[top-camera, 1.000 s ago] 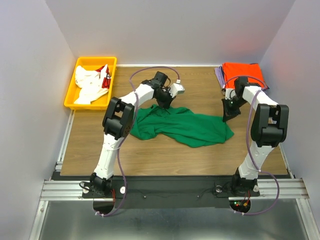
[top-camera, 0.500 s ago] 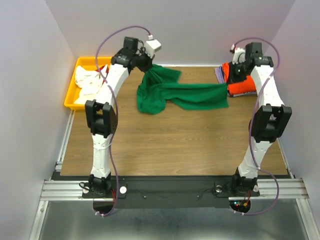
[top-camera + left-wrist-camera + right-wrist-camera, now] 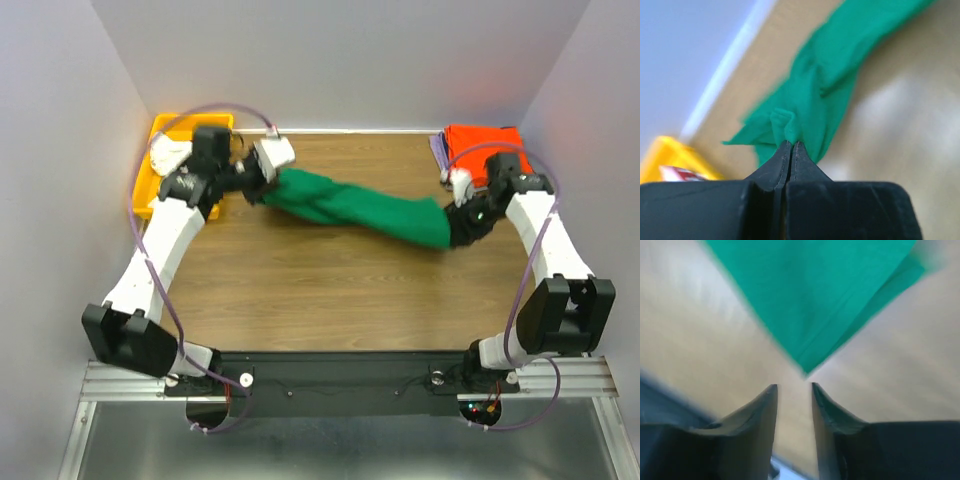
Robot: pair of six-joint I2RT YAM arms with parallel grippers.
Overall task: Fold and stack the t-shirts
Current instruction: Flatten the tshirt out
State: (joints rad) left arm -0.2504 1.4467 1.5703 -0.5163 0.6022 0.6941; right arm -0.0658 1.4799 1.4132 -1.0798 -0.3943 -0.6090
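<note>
Change: since half a second ago both arms have lifted back from the far edge. The left has swung out toward 10 o'clock, the right has come back to about 3 o'clock, and the shirt that hung between them is now pulled long.
Green t-shirt (image 3: pixel 350 205): a twisted band over the table (image 3: pixel 330 300), running from 10 o'clock to 3 o'clock. It is bunched, not yet spread flat.
Left gripper (image 3: pixel 262 186): jaws pressed together on a gathered fold of green cloth, anchoring that end so the shirt can be drawn out.
Right gripper (image 3: pixel 462 226): fingers slightly parted with nothing between them. In the wrist view a green corner lies just beyond the tips, so this end looks free.
Finished stack: the orange t-shirt (image 3: pixel 485 142) lies folded on the lavender t-shirt (image 3: pixel 437 150) at 2 o'clock, likely where the green one will go.
Waiting: a white t-shirt (image 3: pixel 168 155) sits in the yellow bin (image 3: pixel 190 120), past 10 o'clock.
Next, judged: the right end needs gripping again before flattening.
</note>
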